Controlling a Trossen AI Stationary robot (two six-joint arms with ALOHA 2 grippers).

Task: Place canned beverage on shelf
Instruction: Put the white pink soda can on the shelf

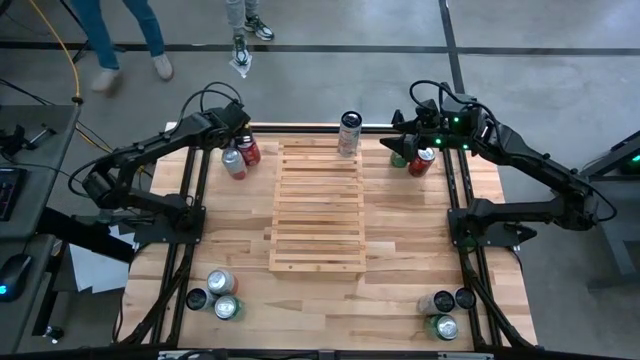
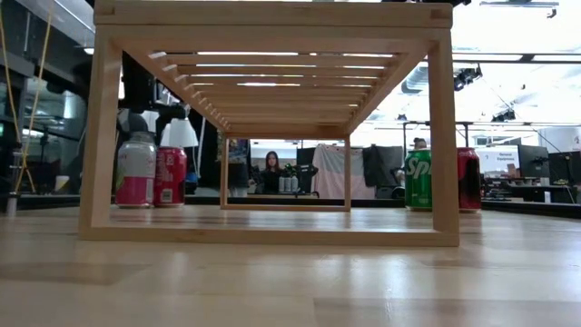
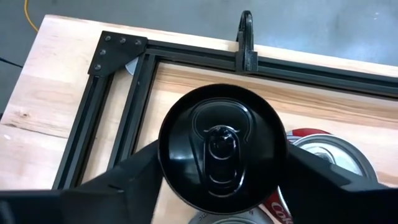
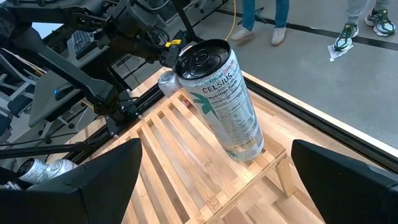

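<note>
The shelf [image 1: 318, 205], a pale slatted wooden rack, lies mid-table; the low view shows it [image 2: 272, 14] from the side. A tall silver Celsius can [image 1: 349, 133] [image 4: 227, 99] stands on its far end. My left gripper [image 1: 228, 135] [image 3: 221, 168] is at the far left, shut on a black-topped can [image 3: 221, 149], beside a silver-pink can [image 1: 233, 162] and a red can [image 1: 248, 150]. My right gripper [image 1: 405, 140] [image 4: 211, 186] hangs open at the far right, above a green can [image 1: 399, 158] and a red can [image 1: 421, 162], with nothing between its fingers. My left gripper pinches the black-topped can between its two fingers, which lie against opposite sides of the can just under the top rim [image 3: 163, 163]. The fingers come slanting down from above. The can is upright. Its own top hides its foot, so I cannot tell whether it stands on the table.
Black frame rails [image 3: 124, 93] run along the table's left and right sides. Loose cans lie at the near left [image 1: 220, 295] and near right [image 1: 440, 310] corners. People's legs [image 1: 130, 40] show on the floor beyond the far edge.
</note>
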